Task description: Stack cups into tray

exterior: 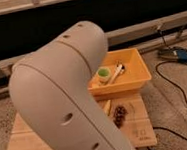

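Observation:
The orange-yellow tray (137,77) stands at the far side of a low wooden board (139,131). A light green cup (103,74) stands upright inside the tray, left of centre. A pale stick-like utensil (117,74) lies next to it in the tray. The dark grey metal cup is out of view. My gripper is not in view. My arm's big grey link (64,97) fills the left and middle of the view and hides the tray's left end.
A dark bunch like grapes (120,115) and a yellowish item (106,107) lie on the board in front of the tray. A blue device (178,55) with a black cable (183,105) lies on the floor at the right. A dark wall runs behind.

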